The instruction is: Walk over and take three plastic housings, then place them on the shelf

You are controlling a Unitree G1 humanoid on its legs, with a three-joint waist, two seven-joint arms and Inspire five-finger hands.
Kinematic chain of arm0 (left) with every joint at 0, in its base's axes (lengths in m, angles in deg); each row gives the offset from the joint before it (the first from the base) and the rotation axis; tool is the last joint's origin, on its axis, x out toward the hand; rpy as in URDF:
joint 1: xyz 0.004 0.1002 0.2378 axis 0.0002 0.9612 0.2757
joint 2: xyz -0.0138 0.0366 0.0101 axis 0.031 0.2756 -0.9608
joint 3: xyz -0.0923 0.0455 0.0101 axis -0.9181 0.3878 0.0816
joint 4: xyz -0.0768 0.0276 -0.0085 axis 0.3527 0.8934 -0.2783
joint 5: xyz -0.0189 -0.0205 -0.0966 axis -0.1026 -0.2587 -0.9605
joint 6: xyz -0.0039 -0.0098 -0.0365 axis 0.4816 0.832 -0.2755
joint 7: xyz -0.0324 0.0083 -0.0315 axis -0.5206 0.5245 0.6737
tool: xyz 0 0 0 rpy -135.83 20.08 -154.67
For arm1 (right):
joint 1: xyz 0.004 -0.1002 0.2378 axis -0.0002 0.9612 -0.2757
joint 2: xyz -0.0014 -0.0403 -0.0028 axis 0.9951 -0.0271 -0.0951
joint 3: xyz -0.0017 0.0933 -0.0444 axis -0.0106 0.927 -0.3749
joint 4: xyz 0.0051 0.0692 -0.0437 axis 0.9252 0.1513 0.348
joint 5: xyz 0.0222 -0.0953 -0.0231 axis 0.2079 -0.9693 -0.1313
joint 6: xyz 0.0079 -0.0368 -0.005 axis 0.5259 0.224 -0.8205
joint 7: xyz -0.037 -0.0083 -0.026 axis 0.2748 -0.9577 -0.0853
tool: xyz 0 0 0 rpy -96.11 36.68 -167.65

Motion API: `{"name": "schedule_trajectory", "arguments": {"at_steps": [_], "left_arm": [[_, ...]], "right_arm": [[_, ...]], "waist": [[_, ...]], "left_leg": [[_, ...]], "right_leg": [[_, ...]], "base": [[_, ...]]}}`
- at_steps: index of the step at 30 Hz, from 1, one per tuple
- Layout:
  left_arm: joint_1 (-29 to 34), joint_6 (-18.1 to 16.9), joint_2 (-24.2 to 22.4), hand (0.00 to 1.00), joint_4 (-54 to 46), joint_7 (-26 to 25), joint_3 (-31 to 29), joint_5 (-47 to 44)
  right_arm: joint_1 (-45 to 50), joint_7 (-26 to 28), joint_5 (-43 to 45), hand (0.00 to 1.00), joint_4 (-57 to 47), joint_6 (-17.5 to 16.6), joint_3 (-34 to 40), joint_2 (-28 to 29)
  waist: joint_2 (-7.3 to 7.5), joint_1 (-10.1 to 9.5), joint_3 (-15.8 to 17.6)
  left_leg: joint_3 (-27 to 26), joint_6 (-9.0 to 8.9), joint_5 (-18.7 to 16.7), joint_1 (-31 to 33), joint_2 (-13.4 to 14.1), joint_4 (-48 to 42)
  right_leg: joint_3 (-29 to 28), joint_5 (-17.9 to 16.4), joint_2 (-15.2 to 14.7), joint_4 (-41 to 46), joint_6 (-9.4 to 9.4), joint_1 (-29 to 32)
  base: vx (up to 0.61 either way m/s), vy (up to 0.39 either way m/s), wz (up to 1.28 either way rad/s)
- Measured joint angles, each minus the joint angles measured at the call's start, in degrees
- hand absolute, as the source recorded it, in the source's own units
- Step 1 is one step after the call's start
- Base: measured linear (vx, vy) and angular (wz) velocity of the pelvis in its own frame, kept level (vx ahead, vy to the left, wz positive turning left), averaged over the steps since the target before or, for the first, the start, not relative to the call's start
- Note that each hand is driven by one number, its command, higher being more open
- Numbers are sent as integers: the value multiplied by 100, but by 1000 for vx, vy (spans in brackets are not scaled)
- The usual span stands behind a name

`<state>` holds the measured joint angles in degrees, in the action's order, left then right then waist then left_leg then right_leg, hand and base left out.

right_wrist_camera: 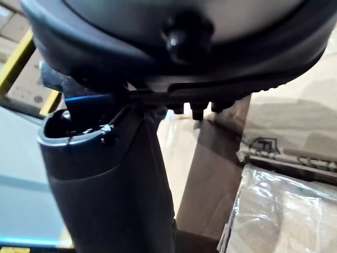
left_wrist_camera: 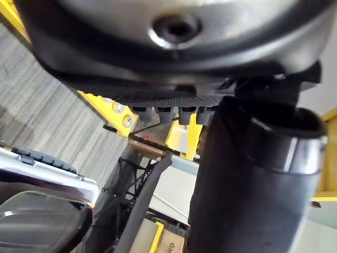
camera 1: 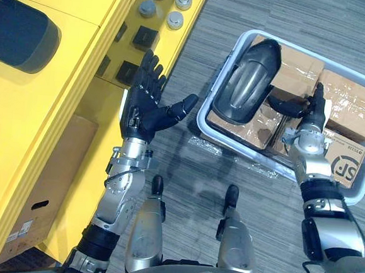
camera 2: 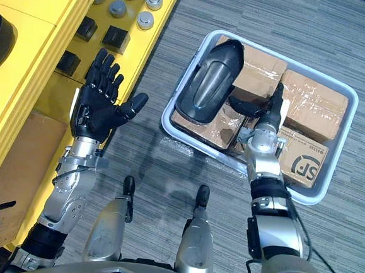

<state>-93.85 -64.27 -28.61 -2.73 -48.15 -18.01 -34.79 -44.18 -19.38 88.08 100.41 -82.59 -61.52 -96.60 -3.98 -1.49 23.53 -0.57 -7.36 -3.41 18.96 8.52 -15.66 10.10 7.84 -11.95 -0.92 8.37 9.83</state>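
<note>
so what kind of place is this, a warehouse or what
Likely a factory or workshop storage area: a yellow shelf holding round metal parts and black blocks, and a white bin on the floor with taped cardboard boxes and a dark plastic housing.

The shelf [camera 1: 63,51] on the left is bright yellow. On it lie black square blocks [camera 1: 144,38], silver-grey round caps [camera 1: 174,19] and a dark grey housing [camera 1: 20,32]. Beneath it stands a brown cardboard carton [camera 1: 53,177]. The floor [camera 1: 286,18] is grey with fine streaks. The bin [camera 1: 201,116] on the right is pale grey-white. Inside it, a glossy black housing [camera 1: 247,72] lies over brown cardboard boxes [camera 1: 349,102], one of which has black print. The left hand [camera 1: 142,105] and the right hand [camera 1: 313,112] are both black.
</note>
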Motion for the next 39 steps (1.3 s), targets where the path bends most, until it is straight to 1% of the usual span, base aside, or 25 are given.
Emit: {"name": "schedule_trajectory", "arguments": {"at_steps": [2, 3, 6, 8, 9, 10, 11, 16, 17, 19, 21, 23, 25, 26, 27, 29, 31, 32, 34, 36, 39], "left_arm": [[-75, 7, 75, 100, 121, 22, 0, -4], [-98, 7, 110, 100, 146, 25, -10, -28], [-107, 7, 123, 100, 147, 35, -7, -57], [-112, 8, 123, 100, 148, 49, 1, -87], [-113, 8, 124, 100, 148, 50, 0, -88], [-113, 9, 124, 100, 148, 52, 4, -88], [-112, 21, 127, 100, 148, 52, 4, -87], [-108, 116, 166, 100, 147, 52, 79, -85], [-107, 141, 179, 100, 147, 49, 108, -86], [-89, 158, 188, 100, 137, 56, 160, -85], [-75, 158, 187, 100, 129, 54, 160, -84], [2, 160, 188, 100, 112, 47, 159, -84], [192, 160, 187, 100, -24, 41, 172, -82], [318, 160, 183, 100, -80, 41, 182, -82], [380, 160, 184, 100, -113, 40, 180, -82], [453, 161, 180, 100, -123, 35, 224, -81], [449, 161, 169, 100, -126, 40, 238, -80], [451, 161, 162, 100, -126, 41, 238, -80], [459, 159, 162, 100, -126, 41, 236, -80], [468, 159, 161, 100, -126, 42, 240, -79], [559, 159, 158, 100, -126, 35, 241, -77]], "right_arm": [[-119, 176, -34, 100, 259, 48, -148, -140], [-174, 291, -151, 0, 370, 63, -226, -210], [-393, 414, -244, 0, 621, 193, -360, -415], [-633, 564, -364, 0, 823, 353, -441, -727], [-681, 620, -462, 0, 863, 404, -466, -796], [-764, 688, -493, 0, 924, 527, -543, -929], [-782, 759, -707, 0, 925, 656, -564, -994], [-779, 851, -1136, 0, 1001, 1126, -701, -952], [-779, 844, -1138, 100, 1001, 1178, -709, -946], [-778, 715, -1138, 100, 1004, 1355, -749, -914], [-773, 595, -1137, 100, 1001, 1426, -738, -901], [-705, 282, -1130, 100, 925, 1405, -602, -822], [-582, -217, -1126, 100, 602, 1248, -340, -677], [-449, -493, -1127, 100, 233, 1088, -224, -614], [-419, -616, -1129, 100, 48, 1002, -183, -589], [-279, -1057, -1156, 100, -698, 600, -25, -541], [-236, -1271, -1343, 100, -1111, 330, 4, -502], [-163, -1361, -1361, 100, -1391, 181, 13, -465], [28, -1377, -1364, 100, -1764, 33, 11, -356], [184, -1353, -1366, 100, -1887, -25, 8, -155], [458, -1264, -1363, 100, -1885, 7, -37, 240]], "waist": [[-3, -10, 4], [-8, -13, 6], [-54, -11, 31], [-130, -8, 91], [-149, -5, 110], [-171, -7, 123], [-175, -11, 125], [-174, -37, 126], [-174, -40, 126], [-174, -65, 126], [-174, -81, 126], [-174, -98, 126], [-173, -82, 126], [-173, -58, 126], [-173, -31, 126], [-173, -4, 126], [-172, 13, 125], [-171, 8, 125], [-168, 9, 123], [-160, 11, 119], [-160, 13, 119]], "left_leg": [[30, -1, 44, 1, -5, 31], [51, -5, 88, -3, -6, 74], [103, -25, 173, -7, -6, 149], [122, -39, 276, -34, 1, 259], [129, -41, 302, -55, 4, 306], [135, -53, 373, -72, 13, 386], [135, -59, 454, -111, 21, 495], [130, -99, 602, -240, 58, 711], [129, -99, 602, -259, 59, 719], [105, -105, 626, -367, 61, 806], [104, -105, 626, -394, 63, 815], [83, -100, 648, -483, 62, 891], [72, -102, 670, -524, 64, 938], [59, -108, 705, -578, 66, 1014], [59, -109, 711, -585, 67, 1031], [17, -112, 737, -646, 77, 1113], [-13, -112, 743, -666, 86, 1121], [-44, -112, 758, -708, 91, 1161], [-74, -111, 786, -779, 94, 1241], [-95, -108, 821, -832, 94, 1316], [-111, -108, 840, -845, 94, 1324]], "right_leg": [[72, 13, 0, 4, 1, -8], [88, 12, 1, 17, 1, -6], [155, 10, 11, 35, 0, -6], [198, -4, 16, 64, -18, 12], [215, -12, 18, 75, -28, 13], [220, -21, 28, 82, -42, 33], [221, -36, 38, 83, -66, 46], [231, 1, 75, 97, -45, 17], [233, 1, 75, 97, -45, 0], [229, 1, 73, 98, -45, -54], [232, -1, 74, 97, -48, -82], [225, -3, 71, 107, -50, -117], [222, -10, 71, 111, -55, -128], [218, -16, 71, 112, -61, -141], [219, -18, 72, 114, -64, -142], [212, -20, 74, 115, -64, -142], [202, -20, 77, 121, -64, -142], [182, -20, 80, 127, -64, -144], [158, -24, 83, 130, -66, -162], [140, -25, 83, 130, -67, -165], [127, -25, 82, 130, -66, -164]], "base": [[-43, 2, 8], [-47, -6, 9], [-85, -17, 8], [-103, -25, 5], [-86, -31, 3], [-66, -38, 2], [-56, -39, 1], [-10, -22, 0], [0, 0, 0], [0, 0, 0], [0, 0, 0], [-5, -2, -2], [0, 0, 0], [0, 0, 0], [0, 0, 0], [-37, -11, -5], [-27, -7, -7], [-20, -5, -9], [-7, -6, -7], [-1, -6, -4], [0, -2, -1]]}}
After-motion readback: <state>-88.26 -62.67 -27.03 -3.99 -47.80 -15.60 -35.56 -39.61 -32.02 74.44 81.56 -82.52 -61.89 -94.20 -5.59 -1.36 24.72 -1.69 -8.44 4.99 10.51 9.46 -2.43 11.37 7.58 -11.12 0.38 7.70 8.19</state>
